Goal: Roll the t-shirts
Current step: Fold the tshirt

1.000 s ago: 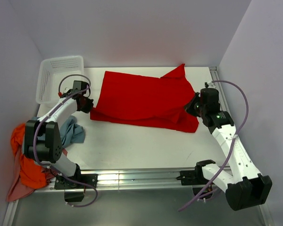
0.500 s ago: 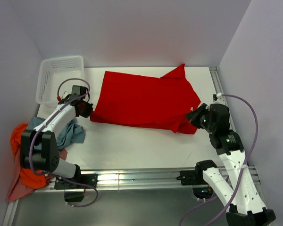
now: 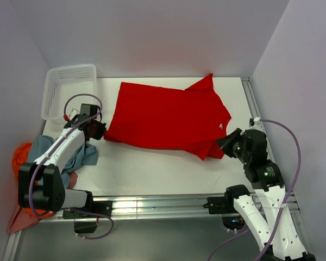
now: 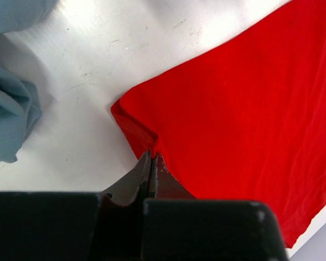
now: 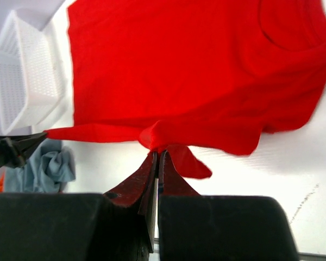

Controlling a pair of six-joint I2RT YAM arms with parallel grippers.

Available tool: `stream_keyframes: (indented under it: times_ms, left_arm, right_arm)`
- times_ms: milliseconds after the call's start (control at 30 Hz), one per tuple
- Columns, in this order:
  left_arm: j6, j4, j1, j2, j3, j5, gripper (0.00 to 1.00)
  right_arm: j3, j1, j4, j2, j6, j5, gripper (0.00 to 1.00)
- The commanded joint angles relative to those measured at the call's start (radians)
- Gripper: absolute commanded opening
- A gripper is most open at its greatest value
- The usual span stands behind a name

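Top external view, nearest edge first: spare t-shirts lie heaped at the near left corner, a pale pink one (image 3: pixel 17 222) and an orange one (image 3: pixel 20 156) at the left edge of the surface (image 3: pixel 152 168), and a grey-blue one (image 3: pixel 79 155) bunched beside the left arm. Next out, the right fingers (image 5: pixel 148 176) are clenched on a pinch of the red t-shirt (image 3: pixel 163 117) at its near right corner, not far from the white neck label (image 3: pixel 221 126). The left fingers (image 4: pixel 145 173) are clenched on the folded hem corner at its near left. The red t-shirt lies spread across the middle of the surface, mostly flat, with one sleeve peaked toward the far edge and the near right corner lifted and creased. Beyond it, a white basket (image 3: pixel 51 98) stands at the far left corner, apart from the cloth. Assessment: the step in hand appears to be stretching and squaring the garment before rolling. Recommended: hold both pinches firm, draw the two corners apart evenly and low so the near edge lies straight, flatten the peaked sleeve, and keep the left corner clear of the grey-blue shirt.
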Motion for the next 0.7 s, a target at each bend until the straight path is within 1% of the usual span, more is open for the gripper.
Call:
stream_keyframes:
  times_ms: [0,167,400,567,667]
  left_arm:
    - [0.012,0.006,-0.004,0.036,0.065,-0.017,0.0]
    - [0.016,0.003,-0.004,0.104,0.133,-0.02,0.0]
    - [0.032,-0.006,0.0,0.199,0.226,-0.025,0.0]
    - [0.035,0.003,0.012,0.254,0.257,0.004,0.0]
    - [0.033,0.007,0.015,0.276,0.266,0.009,0.0]
  right_arm:
    - [0.057,0.003,0.011,0.052,-0.014,0.059,0.0]
    - [0.097,0.002,0.03,0.148,-0.037,0.086,0.0]
    - [0.163,0.002,0.065,0.242,-0.049,0.168,0.0]
    - [0.207,0.002,0.092,0.346,-0.061,0.164,0.0]
    - [0.212,0.0,0.118,0.376,-0.071,0.155,0.0]
